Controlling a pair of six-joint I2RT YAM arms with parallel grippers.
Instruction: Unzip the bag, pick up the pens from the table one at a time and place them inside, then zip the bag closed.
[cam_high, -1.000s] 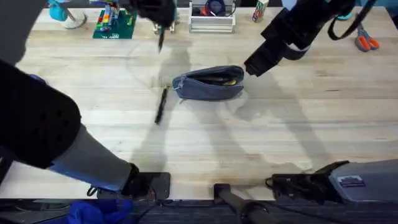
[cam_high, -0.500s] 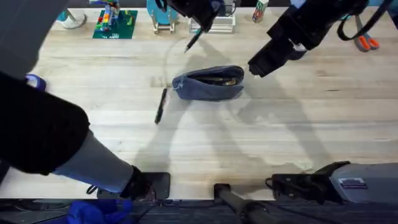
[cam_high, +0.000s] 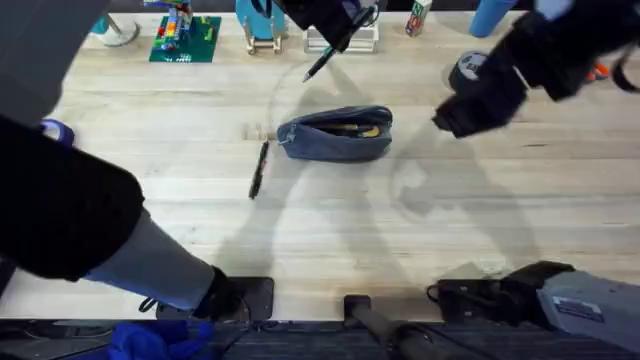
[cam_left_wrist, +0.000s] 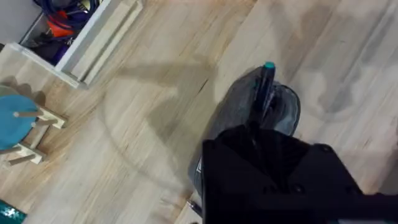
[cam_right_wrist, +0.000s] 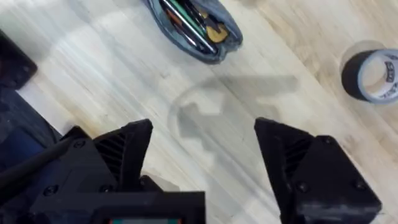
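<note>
The blue-grey fabric pouch (cam_high: 336, 133) lies unzipped mid-counter on the pale, grainy wooden counter (cam_high: 420, 240), pens visible inside. The left pincer (cam_high: 335, 28), above and beyond the pouch, pinches a slim black pen with a teal tip (cam_left_wrist: 263, 87) slanting down toward it. Another thin black pen (cam_high: 258, 169) lies just left of the pouch. The right pincer (cam_right_wrist: 202, 146) hangs spread wide and empty, off to the pouch's right, near a black tape roll (cam_right_wrist: 370, 74).

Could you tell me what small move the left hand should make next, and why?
Probably lower the left hand, shut on a pen, toward the bag: its zipper gapes open with pens inside, and it lies just nearer than the pen's tip.
</note>
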